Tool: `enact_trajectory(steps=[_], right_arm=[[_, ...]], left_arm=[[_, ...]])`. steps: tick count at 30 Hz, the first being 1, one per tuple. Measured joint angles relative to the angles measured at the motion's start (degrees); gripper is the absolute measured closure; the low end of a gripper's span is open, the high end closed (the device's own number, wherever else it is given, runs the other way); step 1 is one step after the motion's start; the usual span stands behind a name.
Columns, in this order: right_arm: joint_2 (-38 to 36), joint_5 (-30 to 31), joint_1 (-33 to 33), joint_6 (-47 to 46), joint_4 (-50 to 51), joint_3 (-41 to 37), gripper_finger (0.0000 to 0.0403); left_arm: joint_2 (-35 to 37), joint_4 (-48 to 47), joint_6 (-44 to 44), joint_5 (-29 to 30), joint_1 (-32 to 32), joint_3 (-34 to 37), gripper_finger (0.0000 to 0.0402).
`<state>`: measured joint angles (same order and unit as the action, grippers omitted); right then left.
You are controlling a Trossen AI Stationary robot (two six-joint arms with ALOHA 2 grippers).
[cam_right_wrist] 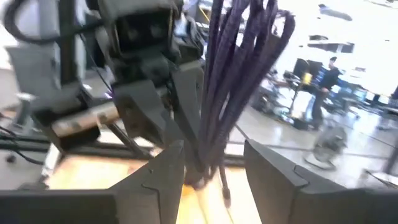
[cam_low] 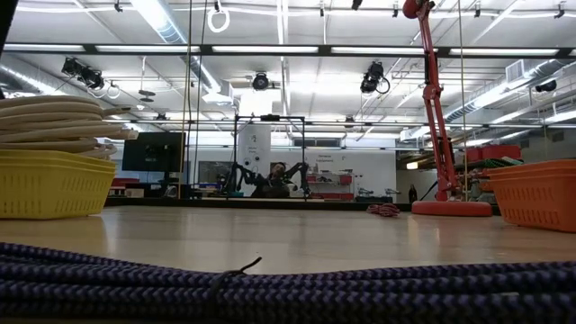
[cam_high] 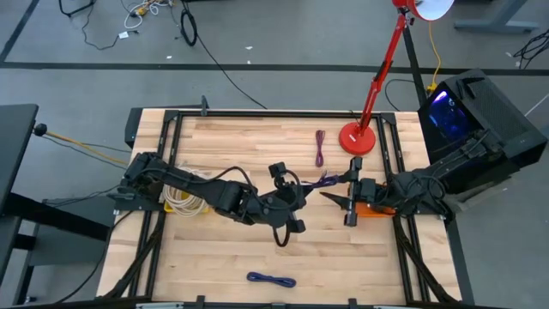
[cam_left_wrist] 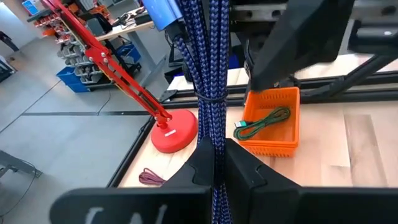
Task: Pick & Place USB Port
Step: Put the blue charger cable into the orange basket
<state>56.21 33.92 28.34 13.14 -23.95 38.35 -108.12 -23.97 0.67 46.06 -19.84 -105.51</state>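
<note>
A bundled blue-purple braided cable (cam_high: 325,180) is held up over the middle of the table, between my two grippers. My left gripper (cam_high: 306,192) is shut on it (cam_left_wrist: 214,157). My right gripper (cam_high: 337,190) is open. In the right wrist view its two fingers (cam_right_wrist: 211,169) stand on either side of the bundle (cam_right_wrist: 231,81). I cannot tell whether they touch it. An orange basket (cam_left_wrist: 271,123) with a green cable (cam_left_wrist: 264,122) in it sits under my right arm. My left gripper pinches the cable bundle between its two fingers, several strands together, at a bound stretch (cam_left_wrist: 209,121) just beyond the fingertips. The fingers come level from the table's left side. The bundle is lifted clear of the table and runs on past the fingertips.
A yellow basket (cam_high: 184,200) with white cables stands at the left. A red lamp's base (cam_high: 357,139) and a maroon cable (cam_high: 319,148) lie at the far side. Another blue cable (cam_high: 271,279) lies by the near edge. Bare wood (cam_high: 214,257) lies between.
</note>
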Motion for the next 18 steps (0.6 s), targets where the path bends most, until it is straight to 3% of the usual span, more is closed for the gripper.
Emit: enact_trajectory(steps=[3, 13, 16, 18], right_arm=[[0.00, -2.70, -0.34, 0.02, -1.96, 0.00, 0.0234], [0.00, -3.20, -1.38, 0.37, -2.25, 0.00, 0.0243], [0.00, -3.98, -1.38, 1.13, -1.67, 0.00, 0.0290], [0.00, -4.73, -1.38, 1.42, -1.27, 0.00, 0.0351]], left_arm=[[0.00, 0.00, -0.28, -0.21, -0.02, 0.00, 0.0385], [0.02, 0.63, -1.46, -3.72, 0.06, 0.00, 0.0385], [0.02, 0.63, -1.47, -4.68, 0.19, 0.00, 0.0385], [0.02, 0.55, -1.49, -5.01, 0.42, 0.00, 0.0385]])
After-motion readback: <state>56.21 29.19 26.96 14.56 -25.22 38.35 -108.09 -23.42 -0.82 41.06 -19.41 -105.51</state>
